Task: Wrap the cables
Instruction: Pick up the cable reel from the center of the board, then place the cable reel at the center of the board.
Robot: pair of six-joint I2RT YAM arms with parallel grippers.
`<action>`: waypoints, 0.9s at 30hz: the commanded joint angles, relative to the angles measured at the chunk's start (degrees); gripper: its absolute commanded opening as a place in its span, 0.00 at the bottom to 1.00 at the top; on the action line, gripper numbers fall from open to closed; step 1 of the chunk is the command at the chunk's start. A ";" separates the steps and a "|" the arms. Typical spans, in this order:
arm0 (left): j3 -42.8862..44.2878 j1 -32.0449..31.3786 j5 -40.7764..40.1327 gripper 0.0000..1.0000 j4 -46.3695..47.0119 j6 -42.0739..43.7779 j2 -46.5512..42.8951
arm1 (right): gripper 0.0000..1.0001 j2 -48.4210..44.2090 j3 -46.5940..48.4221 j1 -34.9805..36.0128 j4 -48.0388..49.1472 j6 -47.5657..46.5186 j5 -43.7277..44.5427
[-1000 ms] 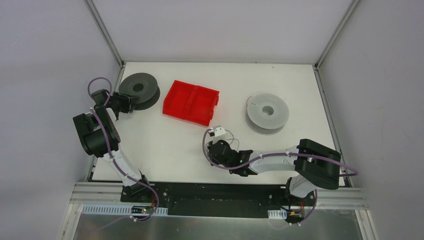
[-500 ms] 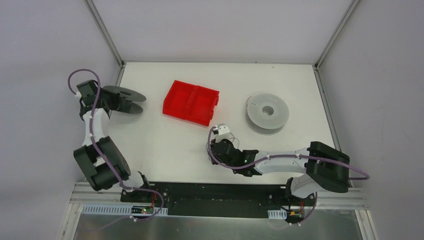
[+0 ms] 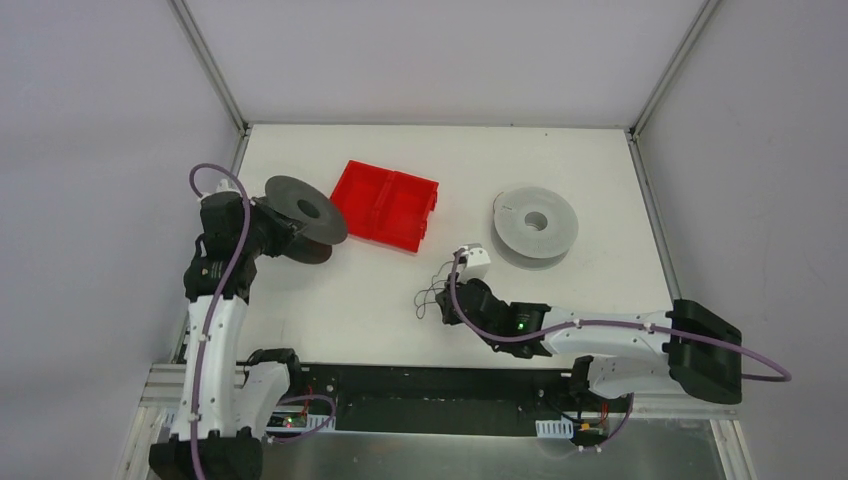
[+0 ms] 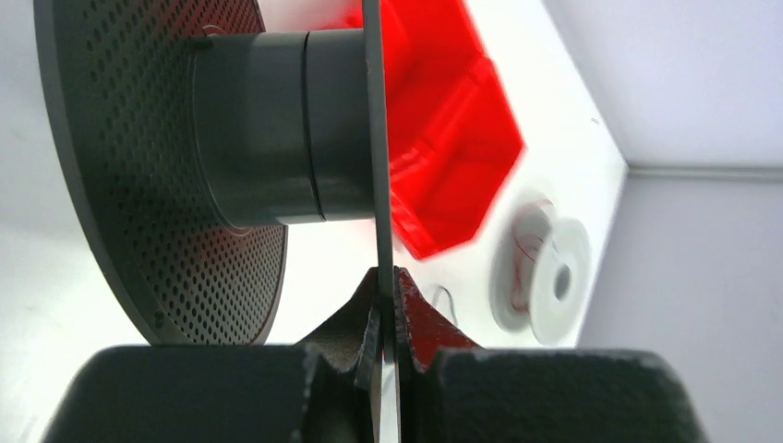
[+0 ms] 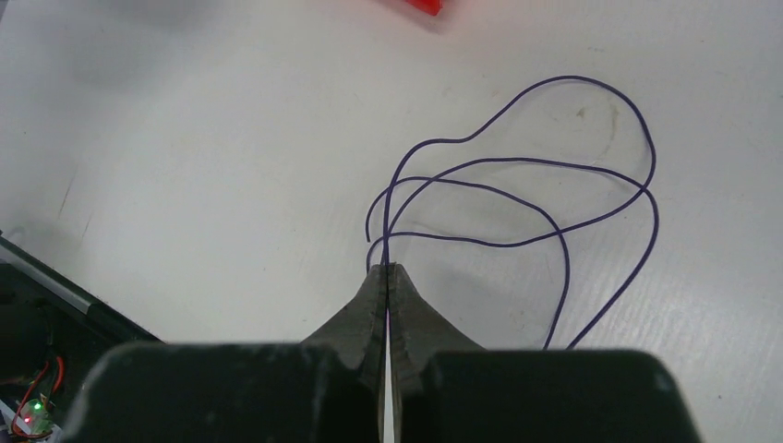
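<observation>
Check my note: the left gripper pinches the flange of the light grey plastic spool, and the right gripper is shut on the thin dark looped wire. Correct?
Not quite: the left gripper pinches the flange of the dark grey perforated spool, as the left wrist view shows. The light grey spool lies untouched. The right gripper is shut on the thin dark wire.

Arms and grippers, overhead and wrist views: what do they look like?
The left arm and right arm have white links and bulky black joints, with a purple cord looping along each. The left gripper and right gripper have dark fingers tapering to narrow tips. A white block sits at the right wrist; a green light glows nearby.
</observation>
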 commanded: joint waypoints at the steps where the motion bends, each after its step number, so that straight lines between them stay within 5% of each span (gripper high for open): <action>1: -1.58 -5.20 2.57 0.00 0.07 -6.28 -11.23 | 0.00 -4.81 -1.05 0.13 -2.42 1.96 4.38; 9: -4.93 -15.19 8.56 0.00 -4.24 -0.85 -13.16 | 0.00 -15.02 -3.20 0.13 -9.86 6.10 7.30; 22: 4.88 -50.99 -23.99 0.00 -14.48 10.88 4.01 | 0.00 -33.41 1.61 0.13 -31.69 7.08 17.80; 27: 8.04 -58.55 -29.49 0.00 -15.68 11.04 10.54 | 0.00 -37.52 6.20 0.15 -34.72 6.73 17.65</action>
